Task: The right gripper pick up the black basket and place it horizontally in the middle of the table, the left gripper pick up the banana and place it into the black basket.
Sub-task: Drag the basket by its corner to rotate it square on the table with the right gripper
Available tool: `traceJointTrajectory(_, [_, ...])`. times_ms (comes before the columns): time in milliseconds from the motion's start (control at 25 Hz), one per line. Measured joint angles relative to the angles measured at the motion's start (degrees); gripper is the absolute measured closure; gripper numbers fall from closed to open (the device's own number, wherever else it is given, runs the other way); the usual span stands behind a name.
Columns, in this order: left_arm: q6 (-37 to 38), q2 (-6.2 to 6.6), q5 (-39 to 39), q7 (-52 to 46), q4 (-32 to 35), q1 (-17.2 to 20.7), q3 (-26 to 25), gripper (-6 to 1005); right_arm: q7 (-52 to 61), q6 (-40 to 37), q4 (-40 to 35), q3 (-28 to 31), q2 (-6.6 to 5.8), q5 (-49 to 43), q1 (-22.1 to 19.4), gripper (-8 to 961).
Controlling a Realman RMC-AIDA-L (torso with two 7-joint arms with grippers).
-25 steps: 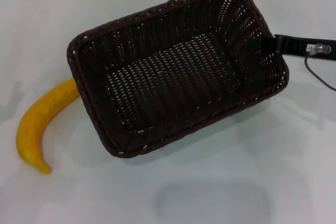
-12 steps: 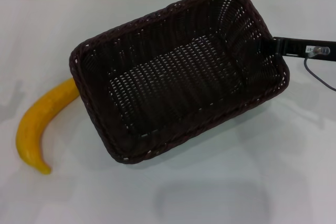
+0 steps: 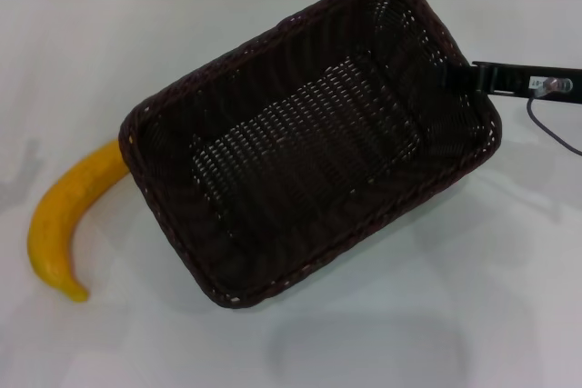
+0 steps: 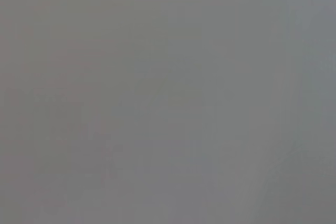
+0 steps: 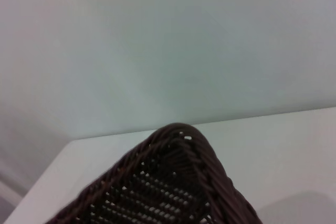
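The black basket (image 3: 309, 134) hangs above the table (image 3: 509, 315), tilted and turned diagonally, with its shadow on the surface below. My right gripper (image 3: 466, 76) comes in from the right and is shut on the basket's right rim. A corner of the basket also shows in the right wrist view (image 5: 173, 182). The banana (image 3: 64, 215) lies on the table at the left, its upper end hidden behind the basket's left corner. My left gripper is out of view; the left wrist view shows only plain grey.
A thin cable (image 3: 550, 134) hangs from the right arm at the right edge. The table's far edge runs along the top, with a pale wall behind it (image 5: 168, 40).
The basket has swung in my right gripper: its front left corner has moved lower in the head view and nearer to me. The banana has not moved.
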Motion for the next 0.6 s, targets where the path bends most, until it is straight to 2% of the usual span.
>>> traceJointTrajectory(120, [0.01,0.0,0.0,-0.06,0.0,0.04,0.0,137,-0.45,-0.31,0.02,0.13,0.0,0.61,0.05,772])
traceJointTrajectory(360, [0.17,0.0,0.18,-0.1,0.0,-0.03,0.0,137,-2.28,-1.19,-0.1,0.41,0.0,1.56,0.35,608])
traceJointTrajectory(560, [0.25,0.0,0.24,-0.13,0.0,-0.01,0.0,138,-4.97,-1.71,-0.65,1.84,0.0,3.47,0.18,597])
traceJointTrajectory(600, [0.28,0.0,0.25,-0.13,0.0,-0.01,0.0,138,-5.41,-1.73,-0.7,2.19,0.0,3.58,0.13,553])
